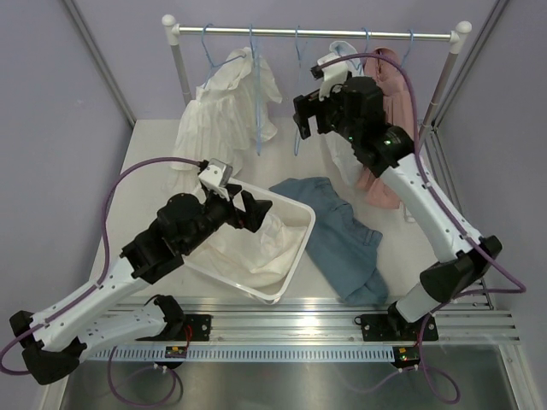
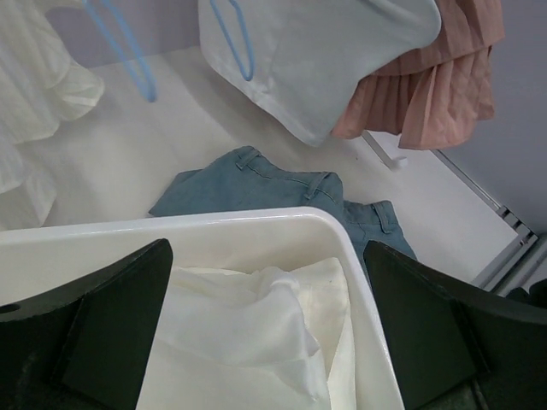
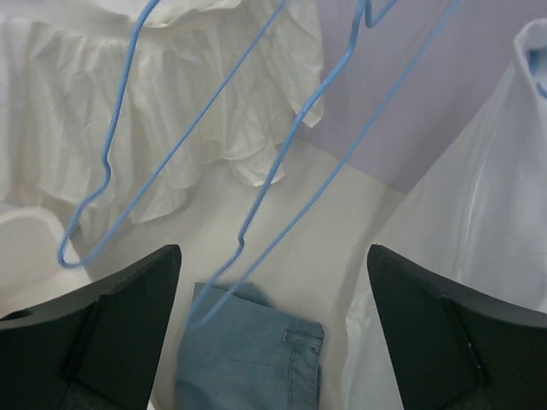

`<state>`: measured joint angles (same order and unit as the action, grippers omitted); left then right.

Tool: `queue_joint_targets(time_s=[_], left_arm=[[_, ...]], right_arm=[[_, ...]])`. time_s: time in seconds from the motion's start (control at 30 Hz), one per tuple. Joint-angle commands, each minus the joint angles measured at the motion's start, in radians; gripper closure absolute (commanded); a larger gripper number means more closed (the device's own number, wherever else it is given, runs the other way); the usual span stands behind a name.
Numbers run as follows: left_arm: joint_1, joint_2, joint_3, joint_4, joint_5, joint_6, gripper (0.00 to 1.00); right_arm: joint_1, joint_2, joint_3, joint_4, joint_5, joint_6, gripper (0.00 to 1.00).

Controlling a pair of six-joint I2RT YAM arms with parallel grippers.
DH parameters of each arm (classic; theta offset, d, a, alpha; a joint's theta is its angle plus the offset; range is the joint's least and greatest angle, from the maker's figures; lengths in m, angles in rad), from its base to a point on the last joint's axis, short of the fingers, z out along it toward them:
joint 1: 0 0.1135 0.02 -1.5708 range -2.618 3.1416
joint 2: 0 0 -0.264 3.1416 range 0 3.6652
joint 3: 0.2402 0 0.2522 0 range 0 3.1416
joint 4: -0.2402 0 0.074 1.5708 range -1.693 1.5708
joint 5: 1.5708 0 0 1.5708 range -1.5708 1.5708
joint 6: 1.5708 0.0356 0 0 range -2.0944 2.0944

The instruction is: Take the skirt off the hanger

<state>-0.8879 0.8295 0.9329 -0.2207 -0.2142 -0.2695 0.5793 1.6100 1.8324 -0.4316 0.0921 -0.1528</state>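
Hanging on the rail (image 1: pixel 316 33), the white ruffled skirt (image 1: pixel 224 111) is left of the right gripper (image 1: pixel 301 118), its length dropping straight down. A pink pleated skirt (image 1: pixel 395 81) hangs on the other side, behind that arm. Which one is meant, can't tell. Right gripper is spread wide, empty, facing two bare blue hangers (image 3: pixel 214 171), and is far nearer the rail than the left gripper (image 1: pixel 254 207), also wide, over the bin (image 1: pixel 299 248). No readable labels.

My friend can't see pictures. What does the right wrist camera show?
Two empty blue wire hangers dangle right in front of the open right gripper, whose dark fingers frame the bottom corners. A white ruffled garment hangs behind on the left, another white garment on the right, and a blue denim garment lies on the table below.
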Motion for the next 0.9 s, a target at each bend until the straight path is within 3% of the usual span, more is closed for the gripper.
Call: queue_joint_targets(time_s=[0.0,0.17,0.3,0.4,0.53,0.73,0.87], left_arm=[[0.004,0.034,0.006,0.090,0.116,0.013,0.01],[0.003,0.072,0.010,0.112,0.130,0.030,0.01],[0.003,0.098,0.021,0.112,0.136,0.044,0.01],[0.003,0.103,0.021,0.107,0.134,0.052,0.01],[0.004,0.095,0.017,0.100,0.127,0.056,0.01],[0.004,0.085,0.006,0.092,0.118,0.050,0.01],[0.003,0.074,-0.008,0.087,0.116,0.035,0.01]], right_arm=[[-0.138,-0.139,-0.010,-0.140,-0.389,-0.118,0.01],[-0.248,-0.223,-0.085,-0.480,-0.764,-0.383,0.01],[-0.251,-0.335,-0.231,-0.806,-1.035,-0.868,0.00],[-0.253,-0.410,-0.390,-0.894,-1.062,-1.005,0.01],[-0.253,-0.476,-0.615,-0.828,-0.938,-0.987,0.03],[-0.251,-0.506,-0.872,-0.443,-0.651,-0.658,0.07],[-0.237,-0.481,-0.959,-0.187,-0.473,-0.472,0.08]])
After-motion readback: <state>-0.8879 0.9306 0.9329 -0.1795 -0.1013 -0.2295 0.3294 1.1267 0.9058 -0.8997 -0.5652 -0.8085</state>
